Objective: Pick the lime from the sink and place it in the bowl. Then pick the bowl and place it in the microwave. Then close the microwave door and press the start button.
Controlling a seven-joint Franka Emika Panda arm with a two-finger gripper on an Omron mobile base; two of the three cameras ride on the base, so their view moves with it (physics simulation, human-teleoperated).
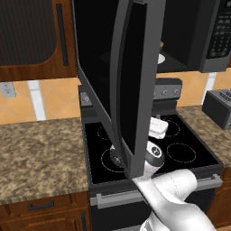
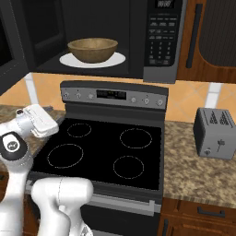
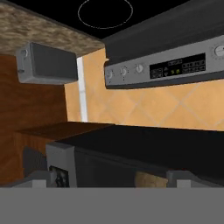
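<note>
**Bowl sits inside the open microwave; the door comes next**

The bowl (image 2: 92,50), wide and tan, rests on the white turntable plate (image 2: 117,60) inside the microwave (image 2: 159,41), above a black stove (image 2: 106,152). Whether the lime lies inside the bowl cannot be told from this angle. The microwave door (image 1: 119,85) stands swung wide open, its dark glass panel jutting out over the stove top in the left base view. The keypad (image 2: 161,44) runs down the right side of the microwave. A grey toaster (image 2: 216,133) stands on the granite counter (image 2: 203,175) to the right of the stove.

The gripper (image 2: 41,120) hangs low over the left of the stove, near the open door, its jaws spread wide and holding nothing. The hand view is rolled upside down, with the stove's control panel (image 3: 170,65) above and a corner of the bowl at the bottom.

Judging by this, placing the bowl looks done and closing the door is the step in hand. The next move calls for getting the hand behind the door's outer face and pushing it round until it shuts, then reaching the start button.
</note>
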